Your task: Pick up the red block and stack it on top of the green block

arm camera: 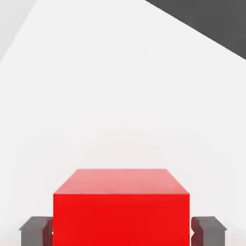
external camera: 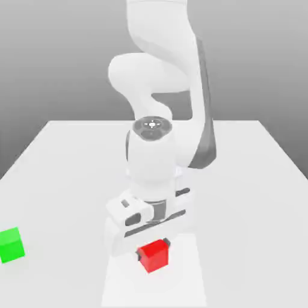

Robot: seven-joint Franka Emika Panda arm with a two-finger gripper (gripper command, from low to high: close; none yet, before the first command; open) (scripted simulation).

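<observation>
At the near edge of the white desk (external camera: 72,156), the red block (external camera: 154,255) sits between the two dark fingers (arm camera: 36,229) of the tool (external camera: 153,248), one finger at each side face. The hand view shows thin gaps at both sides, so whether the tool is clamped on the block or just apart cannot be told. Well apart at the exterior view's left, the green block (external camera: 11,245) rests alone on the desk. Farther back, the white arm (external camera: 159,90) rises.
</observation>
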